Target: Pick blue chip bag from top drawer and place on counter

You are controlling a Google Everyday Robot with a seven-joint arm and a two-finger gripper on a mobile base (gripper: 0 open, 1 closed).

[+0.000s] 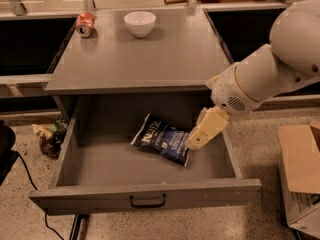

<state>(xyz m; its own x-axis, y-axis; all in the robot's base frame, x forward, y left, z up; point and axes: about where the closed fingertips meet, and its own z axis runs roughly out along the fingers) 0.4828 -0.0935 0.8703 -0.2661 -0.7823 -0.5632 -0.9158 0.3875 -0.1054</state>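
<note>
The blue chip bag (162,140) lies flat in the open top drawer (145,199), right of its middle, with white lettering facing up. The counter (145,54) sits above the drawer. My gripper (194,143) hangs from the white arm that comes in from the right. It is inside the drawer, just above the bag's right edge. The drawer's dark pull handle (147,202) is on the front panel.
A white bowl (140,23) and a red soda can (85,24) on its side are at the back of the counter. A cardboard box (300,174) sits on the floor at the right. Greenish-tan wrappers (50,134) lie on the floor left of the drawer.
</note>
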